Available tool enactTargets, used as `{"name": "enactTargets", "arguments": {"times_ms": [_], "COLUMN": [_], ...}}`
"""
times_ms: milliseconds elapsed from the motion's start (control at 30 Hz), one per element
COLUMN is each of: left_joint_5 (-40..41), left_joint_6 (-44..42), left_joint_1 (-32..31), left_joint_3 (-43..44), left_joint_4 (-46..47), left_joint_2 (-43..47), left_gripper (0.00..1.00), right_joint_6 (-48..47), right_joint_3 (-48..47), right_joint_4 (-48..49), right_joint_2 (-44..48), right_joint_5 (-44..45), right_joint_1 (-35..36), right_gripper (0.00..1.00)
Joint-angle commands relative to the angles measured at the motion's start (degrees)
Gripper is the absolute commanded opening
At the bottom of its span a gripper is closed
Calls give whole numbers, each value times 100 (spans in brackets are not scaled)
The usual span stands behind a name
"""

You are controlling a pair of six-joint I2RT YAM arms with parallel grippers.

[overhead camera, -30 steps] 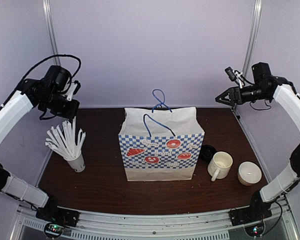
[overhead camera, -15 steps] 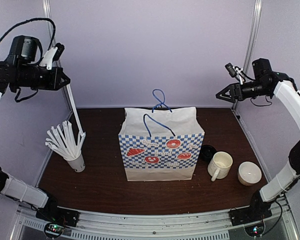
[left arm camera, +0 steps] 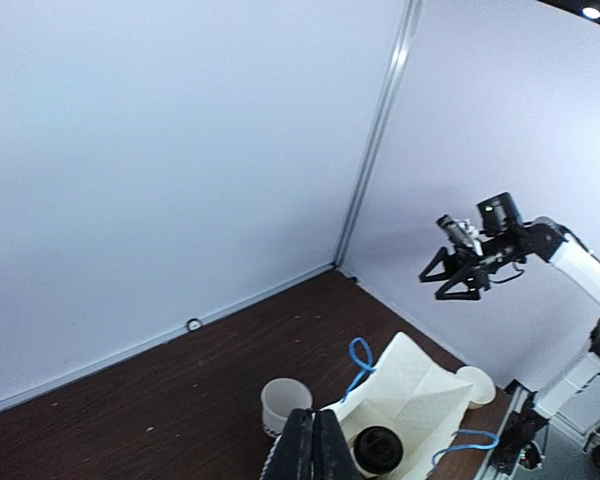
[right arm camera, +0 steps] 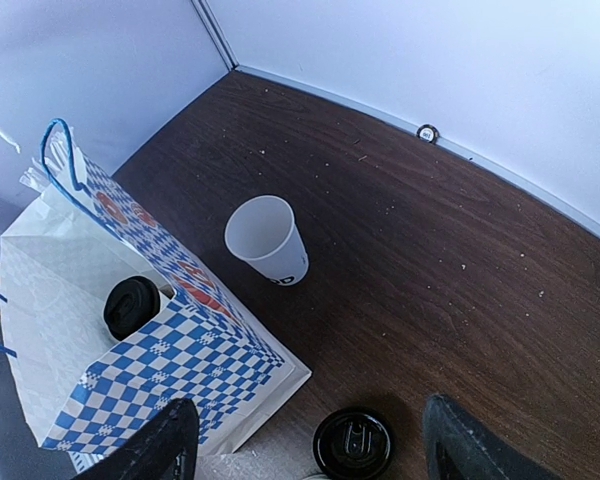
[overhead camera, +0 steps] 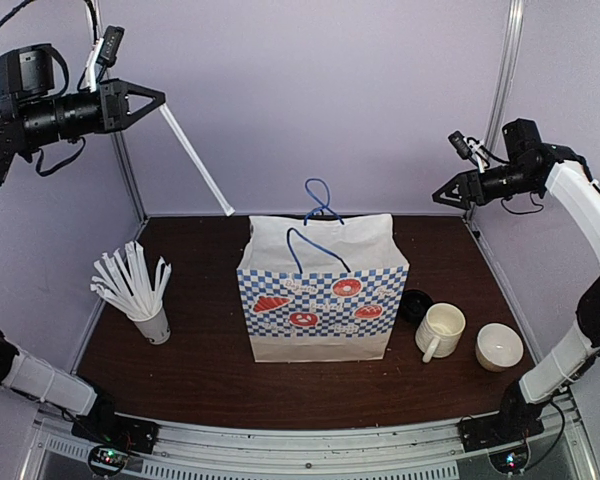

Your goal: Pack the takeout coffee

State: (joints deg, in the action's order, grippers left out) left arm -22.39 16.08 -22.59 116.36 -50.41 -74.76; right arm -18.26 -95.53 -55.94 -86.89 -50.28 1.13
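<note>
One takeout cup with a black lid [right arm camera: 132,307] stands inside the open checkered paper bag [overhead camera: 320,290]; it also shows in the left wrist view [left arm camera: 378,448]. A lidless white cup with dark lettering [right arm camera: 268,240] stands behind the bag, hidden in the top view. A loose black lid [overhead camera: 415,303] lies right of the bag. My left gripper [overhead camera: 158,101] is high at the far left, shut on a white straw [overhead camera: 195,160] that slants down toward the bag. My right gripper [overhead camera: 437,197] is open and empty, high at the right.
A white cup full of straws [overhead camera: 152,325] stands at the left. A cream mug with a handle [overhead camera: 440,330] and another open white cup [overhead camera: 500,347] stand right of the bag. The bag's blue handles [overhead camera: 320,200] stick up. Walls and posts close in the sides.
My left gripper has risen from the straw cup, lifting one straw clear of it and swinging its free end toward the bag. The right arm has hardly moved.
</note>
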Motion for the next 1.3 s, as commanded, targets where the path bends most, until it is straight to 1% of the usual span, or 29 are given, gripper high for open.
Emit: {"name": "enactTargets", "arguments": {"times_ms": [0, 200, 267, 367, 500, 600, 667, 733, 833, 900, 967, 1000, 1067, 1167, 1233, 1267], "left_joint_5": [-1453, -1033, -610, 105, 777, 1191, 1571, 1785, 1796, 1795, 1713, 1691, 1690, 1916, 2252, 2559], "left_joint_6": [705, 927, 893, 1029, 1375, 1581, 1591, 1664, 1771, 1781, 1698, 1638, 1471, 1029, 573, 307], "left_joint_1": [-165, -1002, -1374, -1835, -2207, -2461, -2673, -2842, -2911, -2918, -2917, -2918, -2918, -2910, -2909, -2905], "left_joint_3": [-407, -1375, -1701, -2415, -3050, -3303, -3429, -3535, -3602, -3573, -3536, -3506, -3457, -3224, -2979, -2865], "left_joint_4": [1622, 2808, 3202, 4235, 5419, 6034, 6209, 6355, 6406, 6226, 6011, 5846, 5533, 4609, 3884, 3474], "left_joint_2": [-203, -306, -402, -543, -942, -1246, -1370, -1484, -1600, -1600, -1533, -1473, -1306, -972, -737, -619], "left_gripper": [0, 0, 0, 0, 0, 0, 0, 0, 0, 0, 26, 35, 48, 60, 62, 62], "right_joint_6": [-21, -61, -79, -78, -75, -73, -77, -78, -80, -83, -86, -89, -92, -111, -125, -134], "right_joint_3": [-46, 24, 57, 73, 69, 77, 78, 77, 70, 65, 38, 22, -6, -36, -47, -45], "right_joint_4": [-22, -14, -5, 21, 2, -3, -4, -4, -12, -15, -34, -51, -84, -103, -128, -134], "right_joint_2": [112, 119, 107, 72, 39, 54, 64, 65, 40, 9, -30, -49, -77, -98, -103, -93], "right_joint_5": [48, 9, 14, 13, -9, -26, -14, -17, -41, -56, -77, -89, -112, -164, -176, -187], "right_joint_1": [-33, -33, -32, -33, -33, -33, -29, -33, -33, -32, -33, -29, -33, -27, -33, -31], "right_gripper": [80, 80, 81, 81, 80, 80, 81, 80, 81, 81, 81, 81, 81, 81, 81, 81]}}
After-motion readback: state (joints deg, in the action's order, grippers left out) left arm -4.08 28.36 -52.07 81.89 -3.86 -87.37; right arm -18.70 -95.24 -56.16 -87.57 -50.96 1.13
